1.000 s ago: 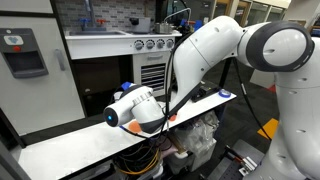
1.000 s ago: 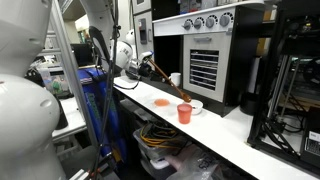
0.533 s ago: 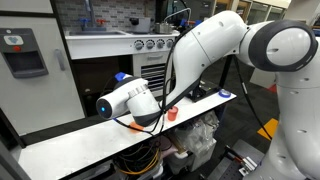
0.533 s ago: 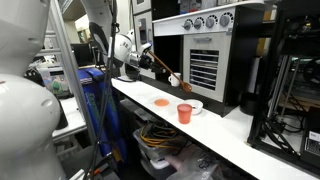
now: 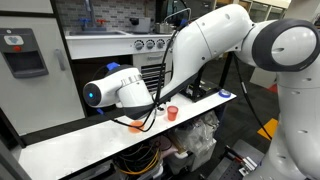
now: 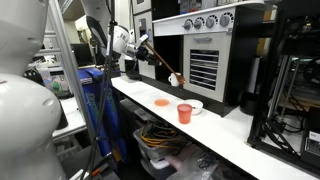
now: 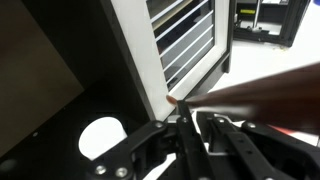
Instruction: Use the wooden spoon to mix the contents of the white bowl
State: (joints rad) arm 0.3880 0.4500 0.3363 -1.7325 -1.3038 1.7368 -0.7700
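Observation:
In an exterior view my gripper (image 6: 139, 47) hangs high above the white counter (image 6: 230, 135), shut on the handle of the wooden spoon (image 6: 160, 64). The spoon slants down to the right, its small head in the air in front of the oven. The white bowl (image 6: 196, 104) sits on the counter well below and to the right of the spoon head, behind a red cup (image 6: 184, 113). Its contents are too small to make out. In the wrist view the gripper (image 7: 185, 112) pinches the blurred brown spoon (image 7: 255, 92).
A flat orange dish (image 6: 160, 102) lies left of the red cup. The dish (image 5: 135, 125) and red cup (image 5: 172, 113) also show below my arm. A white oven with a slatted front (image 6: 205, 65) stands behind the counter. A white round object (image 7: 100, 137) shows under the wrist.
The arm has risen and swung away from the bowl, carrying the spoon with it. The spoon head has lifted from beside the bowl to well above the counter.

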